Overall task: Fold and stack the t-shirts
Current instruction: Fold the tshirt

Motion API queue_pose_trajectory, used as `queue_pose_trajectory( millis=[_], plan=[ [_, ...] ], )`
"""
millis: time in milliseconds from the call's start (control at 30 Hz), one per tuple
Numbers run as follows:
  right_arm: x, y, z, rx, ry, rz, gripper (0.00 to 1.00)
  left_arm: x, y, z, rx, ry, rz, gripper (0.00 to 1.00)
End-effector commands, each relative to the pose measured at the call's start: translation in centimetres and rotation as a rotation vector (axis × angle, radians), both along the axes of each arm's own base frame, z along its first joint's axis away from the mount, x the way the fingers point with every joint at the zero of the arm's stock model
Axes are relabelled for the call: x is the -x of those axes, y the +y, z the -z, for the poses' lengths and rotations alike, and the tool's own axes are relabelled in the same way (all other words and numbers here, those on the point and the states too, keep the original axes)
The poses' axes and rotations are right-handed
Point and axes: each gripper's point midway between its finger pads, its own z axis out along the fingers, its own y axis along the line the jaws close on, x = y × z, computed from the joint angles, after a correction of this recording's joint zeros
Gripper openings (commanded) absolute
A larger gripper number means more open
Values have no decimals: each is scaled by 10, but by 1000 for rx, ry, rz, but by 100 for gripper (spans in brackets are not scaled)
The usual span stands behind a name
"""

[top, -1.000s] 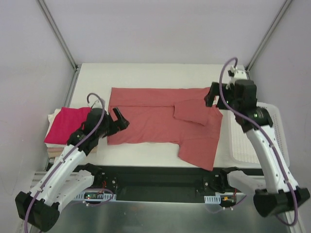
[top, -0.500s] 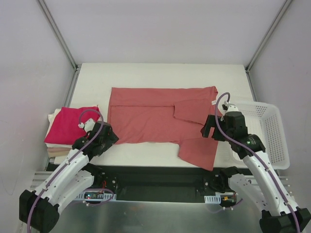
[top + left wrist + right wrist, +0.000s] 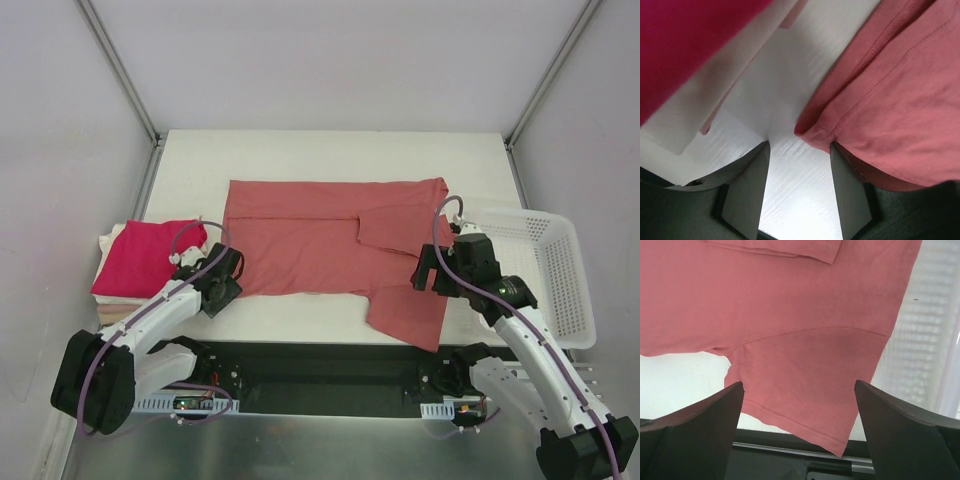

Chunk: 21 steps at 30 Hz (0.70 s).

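The salmon t-shirt (image 3: 310, 250) lies spread flat across the table, one sleeve folded in and the near right sleeve (image 3: 408, 308) reaching the front edge. A folded magenta-red tee (image 3: 140, 255) lies on cream folded tees (image 3: 108, 308) at the left. My left gripper (image 3: 226, 292) is open and low over the table at the salmon shirt's near-left corner (image 3: 807, 131), which lies just ahead of its fingertips. My right gripper (image 3: 428, 272) is open and empty above the near right sleeve (image 3: 810, 385). The magenta tee also shows in the left wrist view (image 3: 685, 45).
A white mesh basket (image 3: 548, 270) stands at the right edge, close to my right arm; it also shows in the right wrist view (image 3: 927, 335). The white table (image 3: 300, 150) ends at a black front rail (image 3: 320, 360). Grey walls enclose the back and sides.
My left gripper has drawn back toward me and come down to the shirt's near-left corner. My right gripper came from the far right corner down to the near sleeve.
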Motion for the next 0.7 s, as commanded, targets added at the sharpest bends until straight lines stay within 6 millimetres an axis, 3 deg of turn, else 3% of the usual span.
queue_pose_trajectory(
  millis=[0, 267, 467, 667],
  plan=[
    [10, 2, 9, 9, 31, -25, 97, -12, 5, -4, -12, -40, -45, 51],
    [14, -3, 15, 48, 58, -29, 97, -21, 2, -9, 19, -99, -37, 43],
    [14, -6, 23, 81, 91, -29, 97, -25, 2, -21, 37, -172, -23, 43],
    [10, -4, 27, 84, 107, -28, 97, -24, 7, -10, 26, -136, -35, 41]
  ],
)
